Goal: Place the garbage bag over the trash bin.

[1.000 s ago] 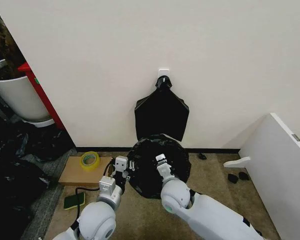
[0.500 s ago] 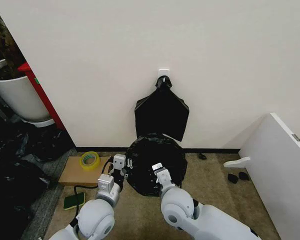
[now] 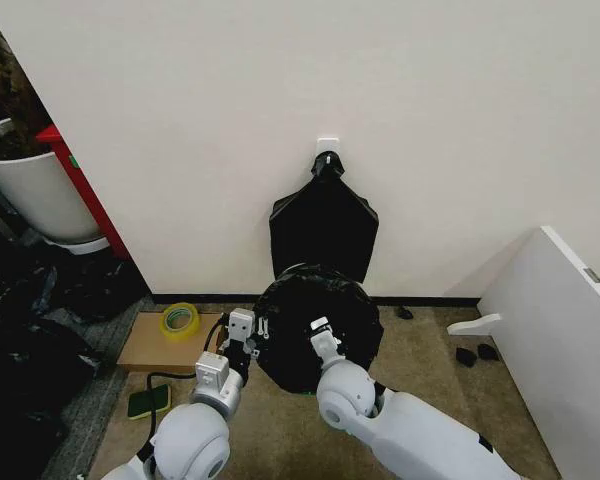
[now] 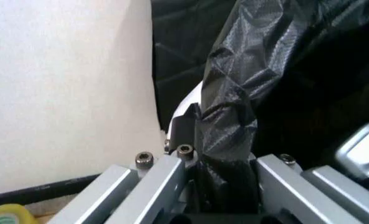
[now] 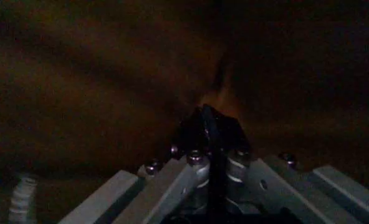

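The glossy black garbage bag point(image 3: 315, 330) lies spread over a round shape on the floor by the wall. The trash bin is almost wholly hidden under it; a sliver of its white rim point(image 4: 186, 103) peeks out in the left wrist view. My left gripper point(image 3: 254, 336) is at the bag's left edge, shut on a crinkled fold of bag point(image 4: 228, 116) beside that rim. My right gripper point(image 3: 320, 326) is down inside the open bag, and in the dark right wrist view its fingers point(image 5: 200, 158) are pressed together.
A flat fan-shaped black bundle point(image 3: 323, 225) hangs on the wall just behind the bag. A yellow tape roll point(image 3: 179, 320) rests on a cardboard box point(image 3: 150, 350) to the left. A large white tub point(image 3: 35, 195) stands far left; a white panel point(image 3: 560, 340) leans at right.
My right gripper drew back toward me, then moved out inside the bag again. The bag's top shifted slightly with it. The left gripper kept its hold at the left edge.
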You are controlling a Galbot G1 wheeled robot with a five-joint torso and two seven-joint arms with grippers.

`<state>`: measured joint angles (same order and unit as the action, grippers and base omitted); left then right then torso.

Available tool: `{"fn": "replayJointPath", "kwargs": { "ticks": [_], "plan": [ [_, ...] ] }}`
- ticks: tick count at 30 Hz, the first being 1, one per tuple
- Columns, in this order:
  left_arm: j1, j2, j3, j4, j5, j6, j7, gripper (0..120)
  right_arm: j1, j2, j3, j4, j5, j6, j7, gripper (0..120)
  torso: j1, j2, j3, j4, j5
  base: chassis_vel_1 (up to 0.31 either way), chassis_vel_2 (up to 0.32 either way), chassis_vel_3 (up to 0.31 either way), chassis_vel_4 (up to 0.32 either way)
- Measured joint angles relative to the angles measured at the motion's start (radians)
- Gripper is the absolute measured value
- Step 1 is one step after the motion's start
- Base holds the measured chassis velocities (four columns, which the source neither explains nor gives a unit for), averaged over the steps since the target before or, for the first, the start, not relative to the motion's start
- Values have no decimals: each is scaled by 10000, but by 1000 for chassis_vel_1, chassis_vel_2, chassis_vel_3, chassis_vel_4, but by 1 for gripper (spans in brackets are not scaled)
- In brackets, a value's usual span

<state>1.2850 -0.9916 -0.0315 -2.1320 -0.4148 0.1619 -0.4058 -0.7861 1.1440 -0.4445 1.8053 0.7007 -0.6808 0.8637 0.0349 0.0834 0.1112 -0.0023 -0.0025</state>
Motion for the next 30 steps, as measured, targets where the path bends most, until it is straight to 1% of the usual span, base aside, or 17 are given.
{"fn": "replayJointPath", "kwargs": {
  "ticks": [2,5,8,10,12,13,14,16,18,19,21,22,24,25,26,27,30],
  "plan": [
    [-37,-24,-24,124,-9,-29,-5,0,-78,-55,35,198,-188,271,-177,0,0,0,0,1,0,0,0,0,0],
    [-209,-106,-158,493,-254,-79,-17,0,-802,-454,53,1046,-1381,1615,-1255,0,0,0,0,1,1,0,0,0,0],
    [-310,-124,-215,668,-421,-79,-28,0,-1276,-734,24,1458,-2155,2284,-1799,0,0,0,0,-1,0,0,0,0,0],
    [-343,-132,-252,745,-463,-78,-32,0,-1496,-877,-27,1630,-2653,2759,-2036,5,0,0,0,-3,0,0,0,0,0],
    [-325,-137,-333,876,-462,-104,-31,0,-1831,-1121,-60,1698,-3923,4305,-2770,13,0,0,0,1,1,0,0,0,0],
    [-312,-124,-347,1003,-384,-214,15,0,-2085,-1244,171,1583,-4813,5792,-3446,19,0,0,0,2,1,0,0,0,0],
    [-312,-124,-347,1003,-384,-214,15,0,-2085,-1244,171,1583,-4813,5792,-3446,19,0,0,0,2,1,0,0,0,0],
    [-299,-79,-380,1276,-128,-610,164,0,-2494,-1393,860,1371,-6088,7898,-4652,27,0,0,0,0,1,0,0,0,0],
    [-278,-3,-475,1764,282,-1464,472,0,-2867,-1517,1678,1304,-6924,9732,-6163,38,-1,0,-1,-2,2,0,0,0,0],
    [-278,-3,-475,1764,282,-1464,472,0,-2867,-1517,1678,1304,-6924,9732,-6163,38,-1,0,-1,-2,2,0,0,0,0],
    [-270,79,-658,2553,1004,-2855,1047,0,-3069,-1652,2146,1476,-7226,10632,-6762,48,0,0,-1,-1,0,0,0,0,0],
    [-270,79,-658,2553,1004,-2855,1047,0,-3069,-1652,2146,1476,-7226,10632,-6762,48,0,0,-1,-1,0,0,0,0,0],
    [-196,191,-813,3379,1687,-4324,1795,0,-3157,-1836,2376,1780,-6908,11333,-7144,58,0,0,0,1,1,0,0,0,0],
    [-174,204,-821,3474,1769,-4508,1887,0,-3162,-1865,2401,1817,-6854,11425,-7195,59,0,0,0,1,1,0,0,0,0],
    [-91,244,-853,3797,2081,-5158,2142,0,-3168,-1988,2495,1948,-6685,11685,-7349,66,0,0,-1,2,0,0,0,0,0],
    [-91,244,-853,3797,2081,-5158,2142,0,-3168,-1988,2495,1948,-6685,11685,-7349,66,0,0,-1,2,0,0,0,0,0],
    [-14,284,-925,4239,2588,-6140,2437,0,-3069,-2264,2761,1970,-6018,11734,-7514,79,0,0,-1,-1,0,0,0,0,0]
  ]
}}
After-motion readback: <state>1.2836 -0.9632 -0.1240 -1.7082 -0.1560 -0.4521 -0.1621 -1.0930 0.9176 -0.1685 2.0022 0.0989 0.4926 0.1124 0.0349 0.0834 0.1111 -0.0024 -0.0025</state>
